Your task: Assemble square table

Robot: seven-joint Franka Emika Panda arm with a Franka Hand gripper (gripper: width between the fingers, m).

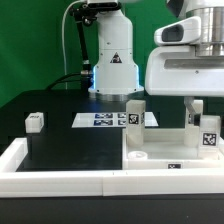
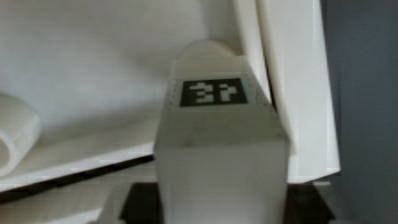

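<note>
The square table's white slab (image 1: 165,148) lies at the exterior view's right, against the front rim, with a tag on its front edge. One white leg (image 1: 133,113) stands upright at its far left corner. My gripper (image 1: 196,112) is above the slab's right side, shut on another tagged white leg (image 1: 207,134) that hangs down to the slab. In the wrist view this leg (image 2: 217,140) fills the middle between my dark fingers (image 2: 150,203), with the slab (image 2: 107,80) behind it. A third leg (image 1: 35,121) lies loose at the left.
The marker board (image 1: 104,120) lies flat in the middle, in front of the robot base (image 1: 113,70). A long white rim (image 1: 60,180) borders the black surface at the front and left. A rounded white part (image 2: 15,130) shows at the wrist view's edge.
</note>
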